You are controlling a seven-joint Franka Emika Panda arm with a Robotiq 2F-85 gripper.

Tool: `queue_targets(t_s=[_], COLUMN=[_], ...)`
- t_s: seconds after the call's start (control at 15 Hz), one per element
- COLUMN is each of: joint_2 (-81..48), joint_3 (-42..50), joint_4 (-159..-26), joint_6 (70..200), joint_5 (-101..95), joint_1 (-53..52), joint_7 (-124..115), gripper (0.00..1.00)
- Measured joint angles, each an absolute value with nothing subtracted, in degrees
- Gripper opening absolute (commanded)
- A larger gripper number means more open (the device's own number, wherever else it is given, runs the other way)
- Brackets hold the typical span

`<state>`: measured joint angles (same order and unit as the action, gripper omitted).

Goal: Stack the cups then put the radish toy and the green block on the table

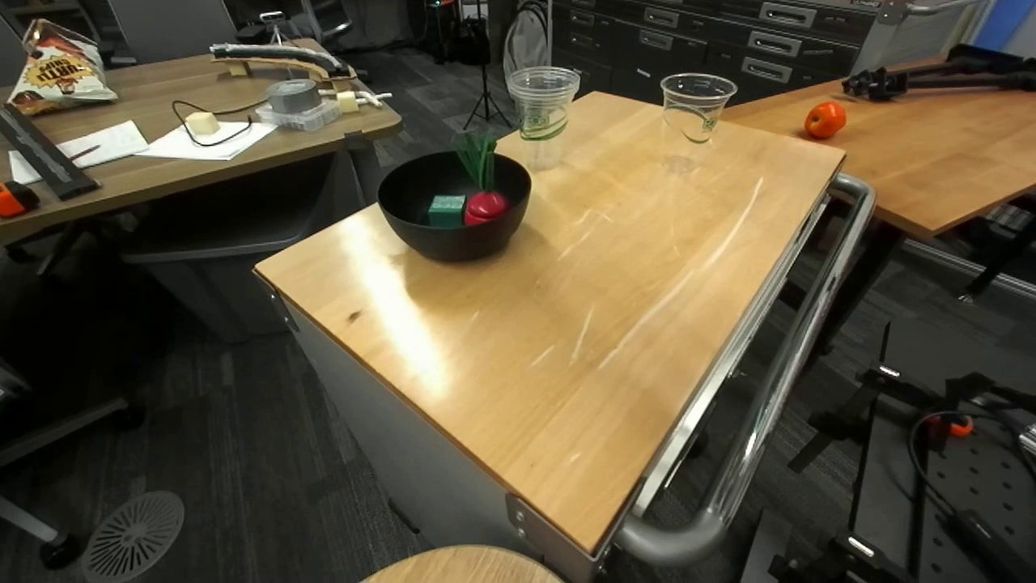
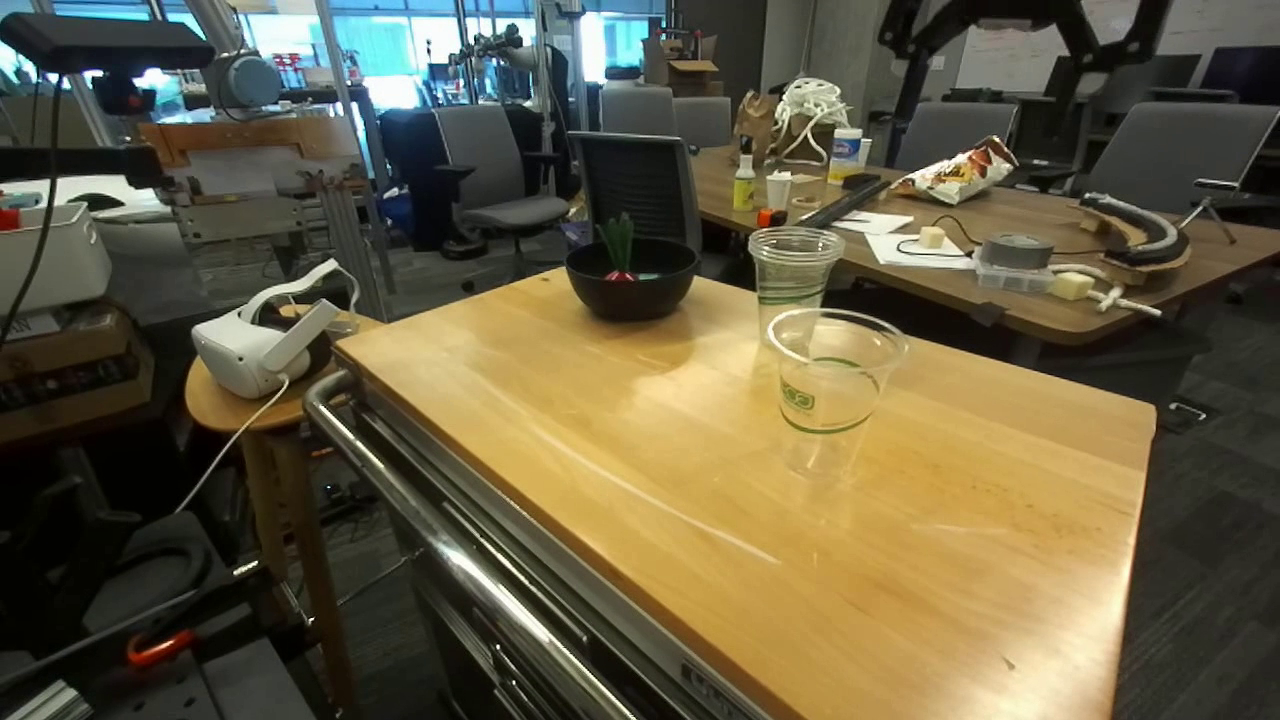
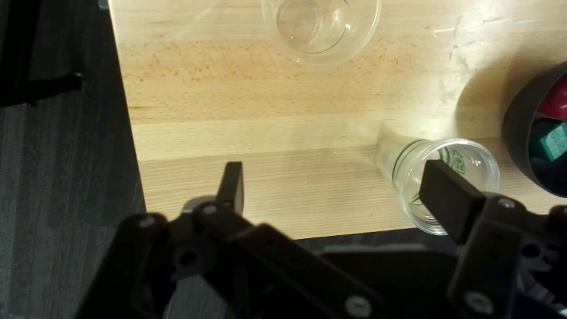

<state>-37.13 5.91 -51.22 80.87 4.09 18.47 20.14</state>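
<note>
End effector: near-black, matte, built of angular links and rounded knuckles. Two fingers, each tipped with a blocky, flat-faced dark pad; one pad's inner face shows a dull grey sheen. Pale round screw heads dot the links. Light grey curved edge by one knuckle. Dark round holes on both sides, set in greyish fittings. Central housing black (too dim and blurred to read further). In an exterior view, same black colouring: bent, angular bars, a small paler patch between them.
</note>
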Motion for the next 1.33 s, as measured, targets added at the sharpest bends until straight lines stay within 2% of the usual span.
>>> queue_targets(t_s=[0.27, 1.13, 1.2, 1.27, 1.33], joint_2=[-34.29, -20.48, -19.75, -19.18, -18.76], joint_3=[7.32, 8.26, 8.36, 8.42, 8.41], joint_4=[-57.56, -94.23, -96.63, -98.69, -100.52], joint_6=[87.99, 101.01, 102.52, 104.12, 106.11], joint_5=[2.21, 2.61, 2.75, 3.2, 4.07], joint_1=[18.72, 21.06, 21.14, 21.14, 21.14], joint_7=[20.27, 33.32, 33.46, 33.46, 33.46], gripper=[1.0, 1.0, 0.75, 0.74, 0.66])
